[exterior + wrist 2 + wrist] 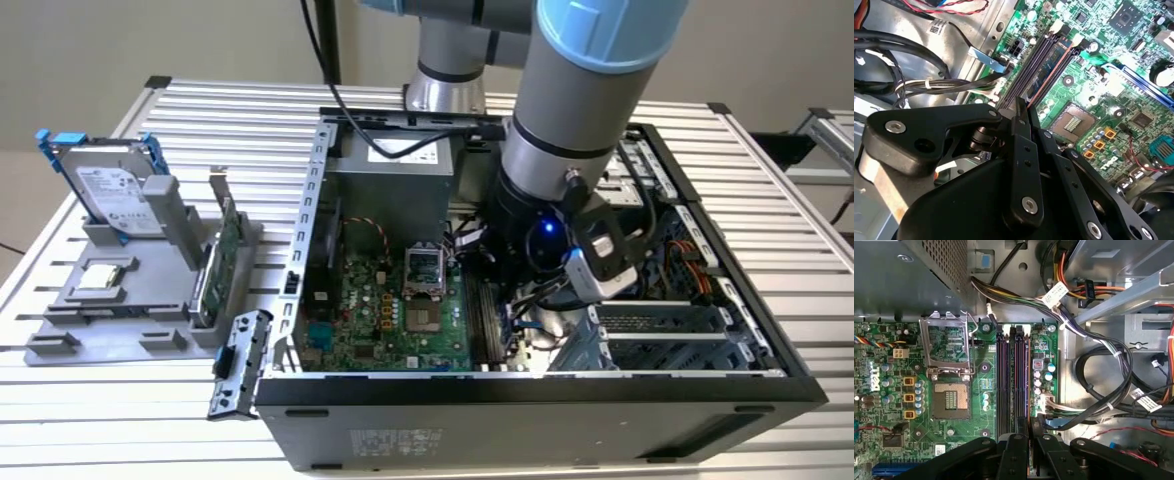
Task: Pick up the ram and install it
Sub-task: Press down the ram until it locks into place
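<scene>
Seating of ram (1054, 65) in motherboard (979, 347) slot.
Nearly closed, the hand (1029, 434) is pinching its near end; pressing straight down and level looks best.

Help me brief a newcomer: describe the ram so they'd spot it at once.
Inside the open computer case, find the green motherboard and its row of parallel slots. The ram is the thin dark stick standing in one slot; its coppery edge sets it apart from the empty slots alongside.

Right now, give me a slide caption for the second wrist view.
Claw grips the ram, lined up along the motherboard's memory slots.
</scene>
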Robot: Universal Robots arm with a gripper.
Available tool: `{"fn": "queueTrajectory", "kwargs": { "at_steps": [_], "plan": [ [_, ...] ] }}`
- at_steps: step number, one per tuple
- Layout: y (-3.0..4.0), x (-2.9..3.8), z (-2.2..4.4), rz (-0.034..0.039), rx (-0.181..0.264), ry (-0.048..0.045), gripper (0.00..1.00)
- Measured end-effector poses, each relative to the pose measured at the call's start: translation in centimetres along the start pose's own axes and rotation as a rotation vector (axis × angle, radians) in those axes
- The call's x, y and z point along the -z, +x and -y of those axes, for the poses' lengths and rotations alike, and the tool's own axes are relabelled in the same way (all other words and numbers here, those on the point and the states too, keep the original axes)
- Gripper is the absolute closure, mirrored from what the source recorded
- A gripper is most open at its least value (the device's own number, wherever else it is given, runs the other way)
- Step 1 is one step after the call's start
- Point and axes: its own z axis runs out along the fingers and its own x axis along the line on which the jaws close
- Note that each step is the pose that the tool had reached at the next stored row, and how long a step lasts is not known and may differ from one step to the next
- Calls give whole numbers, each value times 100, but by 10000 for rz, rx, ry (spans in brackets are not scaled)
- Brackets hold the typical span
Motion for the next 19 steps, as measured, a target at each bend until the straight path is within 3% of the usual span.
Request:
{"fn": "queueTrajectory", "kwargs": {
  "at_steps": [6, 19],
  "plan": [
    [-3, -60, -12, 0, -1, -11, 100],
    [-26, -106, -22, -1, -1, -12, 100]
  ]
}}
